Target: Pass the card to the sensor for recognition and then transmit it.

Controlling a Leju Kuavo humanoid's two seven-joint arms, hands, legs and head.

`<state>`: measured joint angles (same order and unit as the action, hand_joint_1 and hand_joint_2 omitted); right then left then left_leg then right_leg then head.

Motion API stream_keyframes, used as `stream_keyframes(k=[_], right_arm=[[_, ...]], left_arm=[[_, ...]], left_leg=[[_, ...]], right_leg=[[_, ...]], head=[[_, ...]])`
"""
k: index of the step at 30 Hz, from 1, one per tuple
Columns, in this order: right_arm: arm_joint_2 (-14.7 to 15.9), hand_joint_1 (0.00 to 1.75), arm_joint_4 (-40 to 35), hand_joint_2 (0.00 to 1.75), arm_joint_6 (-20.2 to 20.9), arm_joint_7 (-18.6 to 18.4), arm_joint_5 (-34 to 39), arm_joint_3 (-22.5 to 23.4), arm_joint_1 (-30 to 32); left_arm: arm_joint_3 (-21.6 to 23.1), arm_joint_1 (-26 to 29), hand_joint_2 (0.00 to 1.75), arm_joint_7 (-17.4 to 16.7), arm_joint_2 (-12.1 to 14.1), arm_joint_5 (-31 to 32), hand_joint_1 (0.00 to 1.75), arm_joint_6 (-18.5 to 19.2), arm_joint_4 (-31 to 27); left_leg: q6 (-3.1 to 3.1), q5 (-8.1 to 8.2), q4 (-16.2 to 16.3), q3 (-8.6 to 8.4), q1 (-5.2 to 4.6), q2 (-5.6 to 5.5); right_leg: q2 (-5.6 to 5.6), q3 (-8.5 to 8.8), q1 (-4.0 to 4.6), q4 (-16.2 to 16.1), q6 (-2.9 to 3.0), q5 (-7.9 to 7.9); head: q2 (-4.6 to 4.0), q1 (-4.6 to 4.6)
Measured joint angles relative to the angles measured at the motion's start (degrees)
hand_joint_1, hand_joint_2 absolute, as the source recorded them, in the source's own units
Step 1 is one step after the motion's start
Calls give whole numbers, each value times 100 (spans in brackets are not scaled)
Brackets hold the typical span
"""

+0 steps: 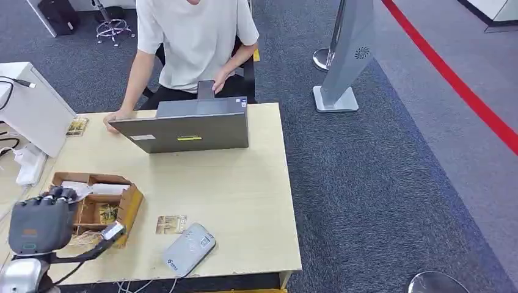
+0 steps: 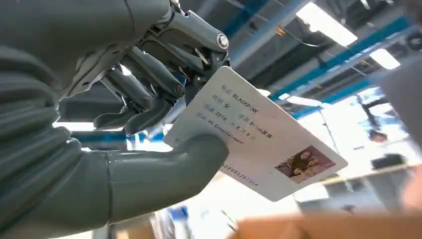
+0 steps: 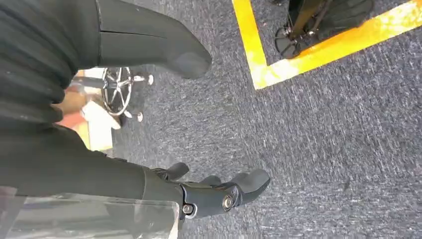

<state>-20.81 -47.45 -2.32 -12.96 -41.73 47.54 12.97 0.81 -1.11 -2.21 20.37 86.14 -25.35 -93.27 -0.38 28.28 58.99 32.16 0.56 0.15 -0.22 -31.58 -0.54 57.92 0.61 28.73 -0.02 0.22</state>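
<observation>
White card (image 2: 259,144) pinched in left robot hand (image 2: 149,124), print legible at wrist; right robot hand (image 3: 199,119) empty, fingers apart.

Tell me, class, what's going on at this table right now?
The robot's left hand pinches a white card between thumb and fingers, above a cardboard box at the table's near left corner. A grey sensor lies near the front edge with another card beside it; the held card is not over the sensor yet. The right hand hangs over the carpet, holding nothing. A person sits across the table behind a laptop.
</observation>
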Motion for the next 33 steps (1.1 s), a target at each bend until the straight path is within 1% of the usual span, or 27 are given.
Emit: stream_keyframes(k=[4,8,13,16,19,21,23,26,29,31,33], right_arm=[[0,0,92,175,22,114,-196,111,-64],[0,0,170,175,20,142,-260,142,-90],[0,0,225,175,17,151,-269,153,-101],[0,0,247,175,22,170,-306,177,-111],[0,0,278,175,48,203,-435,234,-140],[0,0,299,175,61,249,-522,275,-173],[0,0,326,175,83,289,-614,326,-208],[0,0,372,175,125,363,-765,435,-277],[-2,0,411,175,162,396,-822,511,-314],[-2,0,420,175,166,400,-841,524,-320],[0,0,433,175,184,409,-881,544,-333]], left_arm=[[-227,-577,175,48,382,4,175,502,-96],[-273,-875,175,63,636,4,175,633,-148],[-277,-988,175,59,762,4,175,651,-166],[-275,-1020,175,-99,824,4,175,660,-168],[-255,-1160,175,-274,933,4,175,811,-168],[-227,-1340,175,-376,1047,7,175,979,-166],[-172,-1596,175,-426,1154,7,175,1145,-146],[27,-2020,175,-529,1305,7,175,1390,-94],[287,-2406,175,-639,1399,7,175,1573,-50],[385,-2506,175,-673,1427,7,175,1632,-33],[615,-2698,175,-754,1473,7,175,1711,13]], left_leg=[[-3,-2,0,0,3,1],[-4,-2,0,-1,3,2],[-3,-2,0,1,2,2],[-3,-2,0,1,3,3],[-4,-2,0,1,3,3],[-5,-3,1,0,3,3],[-7,-5,1,1,5,2],[-10,-7,1,1,5,3],[-10,-7,2,1,5,3],[-10,-7,2,1,5,3],[-10,-7,3,1,5,4]], right_leg=[[1,0,3,1,6,-4],[3,-1,3,2,6,-4],[4,-2,2,1,6,-4],[5,-5,2,1,6,-4],[5,-7,3,1,6,-4],[5,-7,3,1,6,-4],[4,-7,4,1,13,-9],[5,-8,6,1,17,-13],[5,-8,5,1,17,-13],[5,-8,5,1,17,-13],[6,-9,5,1,17,-14]], head=[[0,2],[0,2],[0,2],[2,4],[0,2],[0,2],[0,2],[0,2],[0,2],[0,4],[0,2]])
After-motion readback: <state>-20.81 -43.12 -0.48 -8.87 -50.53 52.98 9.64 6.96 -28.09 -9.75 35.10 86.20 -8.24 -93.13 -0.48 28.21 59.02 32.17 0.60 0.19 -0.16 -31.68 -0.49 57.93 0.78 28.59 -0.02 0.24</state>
